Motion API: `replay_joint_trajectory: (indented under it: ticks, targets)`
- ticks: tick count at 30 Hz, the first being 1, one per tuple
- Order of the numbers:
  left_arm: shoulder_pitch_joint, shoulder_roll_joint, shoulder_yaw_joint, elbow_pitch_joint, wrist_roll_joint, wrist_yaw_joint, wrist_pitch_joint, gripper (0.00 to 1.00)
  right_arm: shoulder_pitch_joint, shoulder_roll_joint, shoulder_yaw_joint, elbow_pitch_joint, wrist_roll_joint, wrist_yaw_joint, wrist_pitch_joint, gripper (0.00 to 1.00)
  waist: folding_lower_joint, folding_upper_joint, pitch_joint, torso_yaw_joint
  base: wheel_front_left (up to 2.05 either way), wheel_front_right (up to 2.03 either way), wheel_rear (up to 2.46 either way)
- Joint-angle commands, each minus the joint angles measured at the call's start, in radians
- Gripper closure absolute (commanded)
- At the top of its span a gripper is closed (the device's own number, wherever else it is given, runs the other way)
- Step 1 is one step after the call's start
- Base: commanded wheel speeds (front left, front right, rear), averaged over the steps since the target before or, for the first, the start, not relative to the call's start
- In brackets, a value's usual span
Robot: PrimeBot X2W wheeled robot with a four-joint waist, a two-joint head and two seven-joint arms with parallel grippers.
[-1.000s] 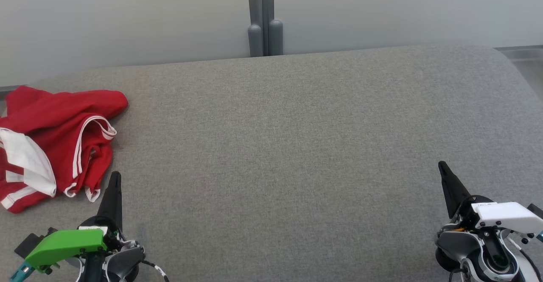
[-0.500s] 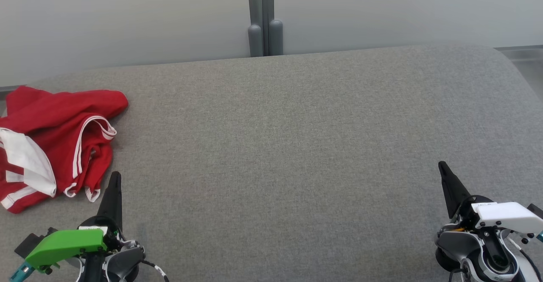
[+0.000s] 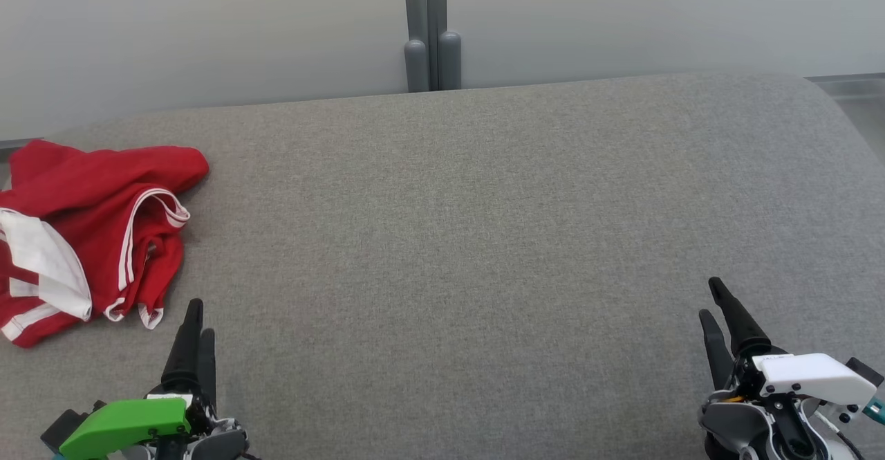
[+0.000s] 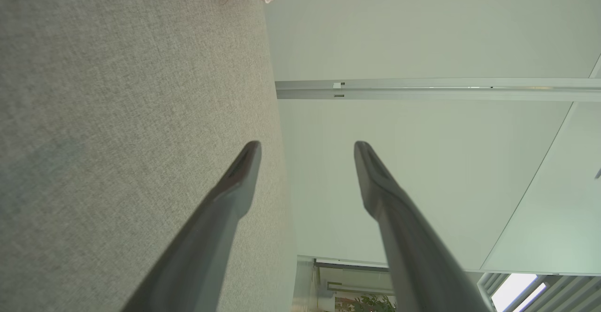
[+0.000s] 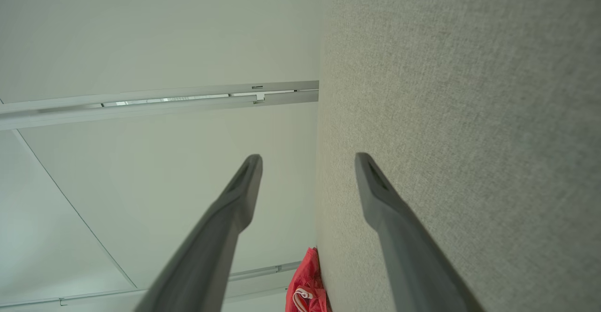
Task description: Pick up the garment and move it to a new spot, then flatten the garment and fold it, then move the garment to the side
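Now to fetch the red garment (image 3: 90, 225), heaped and crumpled at the far-left edge of the grey fabric surface (image 3: 470, 238), white stripes and a white panel showing among the folds. Best taken with the left gripper (image 3: 201, 318), low at the near left, just short of the heap's nearest hem, fingers parted with a clear gap and nothing held. Same for the right gripper (image 3: 708, 297) at the near right, well apart from the cloth: spread and empty. Reach forward and left, come down over a thick ridge of cloth rather than a thin single hem, pinch several layers at once, then lift clear of the surface before carrying toward the bare middle. Probably wise to avoid dragging across a weave likely to catch soft cloth and bunch it further. Plenty of bare grey weave across the centre and right for flattening later; gently rounded at the far corners, dropping away along the far edge. Beyond, a pale plain wall (image 3: 207, 31) with a grey upright post (image 3: 430, 24) at mid-width, two rounded caps at its foot.
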Motion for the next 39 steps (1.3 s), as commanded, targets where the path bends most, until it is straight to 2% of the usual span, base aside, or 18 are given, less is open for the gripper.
replay_joint_trajectory:
  ticks: [1,11,25,39]
  targets:
    - [-0.02,0.006,-0.004,-0.019,0.029,-0.001,-0.009,0.0,-0.019,-0.011,0.01,-0.022,-0.015,0.0,-0.011,0.0,0.0,0.0,0.0,0.0,0.0,0.0,0.0]
    - [-0.023,0.009,-0.009,-0.015,0.204,-0.002,-0.054,0.0,-0.029,-0.026,0.04,-0.025,-0.14,0.0,-0.063,0.0,0.0,0.0,0.003,0.001,0.0,0.0,0.0]
    - [-0.018,0.012,-0.017,0.001,0.55,0.005,-0.109,0.0,-0.039,-0.029,0.07,-0.027,-0.447,0.0,-0.124,0.0,0.0,0.0,0.003,0.002,0.0,0.0,0.0]
    - [-0.019,0.01,-0.027,0.033,0.782,0.031,-0.156,0.0,-0.048,-0.033,0.112,-0.024,-0.688,0.0,-0.175,0.0,0.0,0.0,0.006,-0.001,0.0,0.0,0.0]
